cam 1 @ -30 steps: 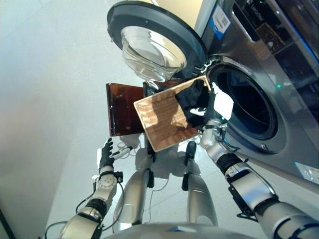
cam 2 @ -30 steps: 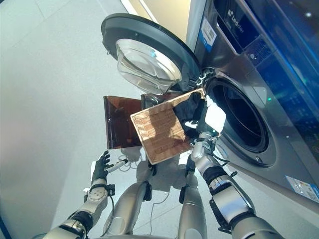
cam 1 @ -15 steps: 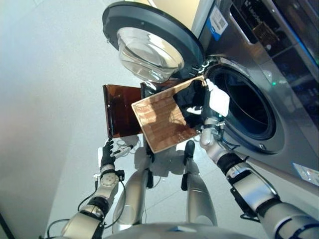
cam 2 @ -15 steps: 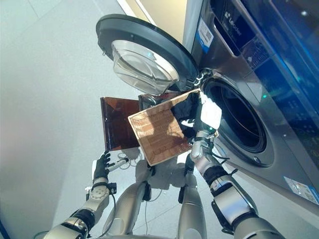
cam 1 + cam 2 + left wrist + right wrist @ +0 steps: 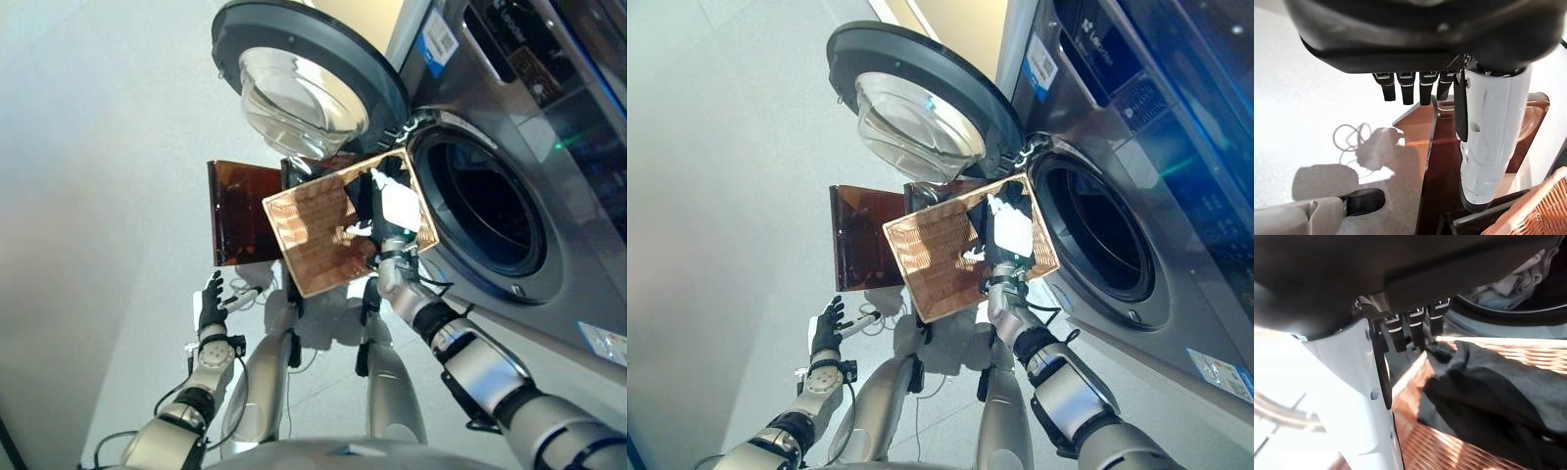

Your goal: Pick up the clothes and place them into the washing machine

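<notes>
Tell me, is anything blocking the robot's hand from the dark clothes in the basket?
Nothing visible is. The right hand hovers open just above the dark clothes in the wicker basket, with only air between. The washing machine's door is open too.

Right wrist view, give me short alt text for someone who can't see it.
The robot's right hand, fingers straight and holding nothing, hovers over a dark crumpled garment lying in a brown woven wicker basket. Beyond the basket is the dark round rim of the washing machine opening, with pale grey clothes already inside.
</notes>
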Tool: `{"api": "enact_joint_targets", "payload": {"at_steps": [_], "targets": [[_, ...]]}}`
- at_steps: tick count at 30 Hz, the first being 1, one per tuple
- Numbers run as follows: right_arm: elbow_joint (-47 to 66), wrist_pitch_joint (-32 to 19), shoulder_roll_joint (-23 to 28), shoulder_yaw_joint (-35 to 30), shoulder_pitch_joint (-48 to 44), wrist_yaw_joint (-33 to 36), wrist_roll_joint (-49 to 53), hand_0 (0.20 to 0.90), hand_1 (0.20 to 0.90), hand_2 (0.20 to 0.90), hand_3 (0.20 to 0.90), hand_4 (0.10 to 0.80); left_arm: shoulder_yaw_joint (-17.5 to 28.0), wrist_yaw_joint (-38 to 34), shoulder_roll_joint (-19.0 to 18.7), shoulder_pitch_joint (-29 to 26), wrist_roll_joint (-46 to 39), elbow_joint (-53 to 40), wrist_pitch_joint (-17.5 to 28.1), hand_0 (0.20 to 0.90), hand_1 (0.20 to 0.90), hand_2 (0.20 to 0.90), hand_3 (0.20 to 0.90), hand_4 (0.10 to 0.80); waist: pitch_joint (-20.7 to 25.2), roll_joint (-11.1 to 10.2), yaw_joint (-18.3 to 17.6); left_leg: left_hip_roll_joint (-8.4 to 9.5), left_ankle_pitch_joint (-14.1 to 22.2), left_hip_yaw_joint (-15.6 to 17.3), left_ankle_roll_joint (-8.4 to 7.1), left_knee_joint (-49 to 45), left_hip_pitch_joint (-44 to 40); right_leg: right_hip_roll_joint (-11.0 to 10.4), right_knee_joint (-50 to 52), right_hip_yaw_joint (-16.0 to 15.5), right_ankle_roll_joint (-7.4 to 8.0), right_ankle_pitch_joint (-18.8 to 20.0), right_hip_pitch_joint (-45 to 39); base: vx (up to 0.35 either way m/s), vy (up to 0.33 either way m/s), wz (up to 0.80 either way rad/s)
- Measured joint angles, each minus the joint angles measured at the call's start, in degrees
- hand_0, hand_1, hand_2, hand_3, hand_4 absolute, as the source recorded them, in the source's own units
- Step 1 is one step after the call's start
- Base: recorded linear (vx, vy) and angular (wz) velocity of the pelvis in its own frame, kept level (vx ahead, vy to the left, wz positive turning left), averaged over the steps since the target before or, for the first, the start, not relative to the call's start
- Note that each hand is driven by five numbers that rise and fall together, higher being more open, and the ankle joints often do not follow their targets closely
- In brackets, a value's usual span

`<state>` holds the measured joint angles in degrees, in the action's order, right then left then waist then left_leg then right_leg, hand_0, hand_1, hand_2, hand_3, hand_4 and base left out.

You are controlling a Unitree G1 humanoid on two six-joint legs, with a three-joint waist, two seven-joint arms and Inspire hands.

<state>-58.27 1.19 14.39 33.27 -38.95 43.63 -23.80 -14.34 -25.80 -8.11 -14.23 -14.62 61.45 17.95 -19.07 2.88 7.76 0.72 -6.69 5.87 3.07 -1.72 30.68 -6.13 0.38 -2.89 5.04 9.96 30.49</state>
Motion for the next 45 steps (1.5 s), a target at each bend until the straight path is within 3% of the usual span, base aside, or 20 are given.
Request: {"api": "enact_joint_targets", "payload": {"at_steps": [11, 16, 22, 42, 43, 44, 45], "targets": [[-5.8, 0.4, 0.4, -0.3, -2.9, 0.0, -0.4, 0.9, 0.9, 0.9, 0.9, 0.8, -0.4, -0.4, -1.1, 1.0, -5.4, -9.1, 2.0, 0.9, 0.9, 0.9, 0.9, 0.8, -0.8, 0.1, 1.3, 0.05, -0.3, -1.2, -0.08, 0.2, 2.1, -0.1, -0.8, -1.0, 0.0, 0.0, 1.1, -0.014, 0.003, 0.05], [-6.7, 1.7, 2.3, -2.0, -6.9, 0.1, -0.4, 0.9, 0.9, 0.9, 0.9, 0.8, -0.3, -0.4, -2.5, 0.2, -6.6, -13.6, 3.3, 0.9, 0.9, 0.9, 0.9, 0.8, -4.9, 1.3, 1.8, 0.03, -0.6, -1.4, -0.12, 0.3, 3.1, 0.0, -1.0, -1.1, 0.0, 0.1, 2.0, -0.013, 0.004, 0.01], [-8.9, 3.9, 4.1, -3.5, -10.0, 0.2, -0.4, 0.9, 0.9, 0.9, 0.9, 0.8, -0.3, -0.4, -2.6, -0.3, -7.7, -14.1, 3.4, 0.9, 0.9, 0.9, 0.9, 0.8, -7.8, 1.9, 2.6, 0.01, -1.0, -1.7, 0.15, 1.2, 3.8, 0.0, -1.8, -1.2, 0.09, 0.4, 2.5, -0.01, 0.01, 0.04], [-17.8, 6.4, 6.7, 0.5, -19.9, -0.6, -5.0, 0.9, 0.9, 0.9, 0.9, 0.8, -0.3, -0.3, -3.0, -3.0, -8.7, -16.2, 3.7, 0.9, 0.9, 0.9, 0.9, 0.8, -9.7, 2.9, 2.7, 0.02, -2.3, -3.0, -0.11, 2.9, 7.2, 0.0, -2.6, -2.1, 0.78, 1.3, 5.6, -0.007, -0.003, 0.03], [-18.0, 6.4, 6.8, 0.8, -20.6, -1.0, -5.0, 0.458, 0.458, 0.458, 0.458, 0.484, -0.2, -0.3, -3.0, -3.1, -8.7, -16.2, 3.7, 0.9, 0.9, 0.9, 0.9, 0.8, -9.7, 2.9, 2.7, 0.02, -2.3, -3.0, -0.34, 2.9, 7.6, 0.0, -2.6, -2.1, 0.78, 1.3, 6.1, 0.0, 0.0, 0.0], [-18.0, 6.4, 7.0, 0.9, -20.8, -1.0, -5.0, 0.42, 0.42, 0.42, 0.42, 0.457, -0.2, -0.3, -3.0, -3.2, -8.7, -16.2, 3.7, 0.9, 0.9, 0.9, 0.9, 0.8, -9.7, 3.0, 2.7, 0.03, -2.4, -3.0, -0.38, 2.9, 7.8, 0.0, -2.6, -2.1, 0.78, 1.3, 6.2, 0.0, 0.0, 0.0], [-18.0, 6.4, 7.3, 1.0, -21.2, -1.0, -5.0, 0.2, 0.2, 0.2, 0.2, 0.3, -0.2, -0.3, -3.0, -3.3, -8.9, -16.2, 3.7, 0.9, 0.9, 0.9, 0.9, 0.8, -9.9, 3.1, 2.6, 0.03, -2.6, -3.1, -0.48, 2.9, 8.0, 0.0, -2.6, -2.1, 0.78, 1.3, 6.4, -0.01, 0.005, 0.03]]}}
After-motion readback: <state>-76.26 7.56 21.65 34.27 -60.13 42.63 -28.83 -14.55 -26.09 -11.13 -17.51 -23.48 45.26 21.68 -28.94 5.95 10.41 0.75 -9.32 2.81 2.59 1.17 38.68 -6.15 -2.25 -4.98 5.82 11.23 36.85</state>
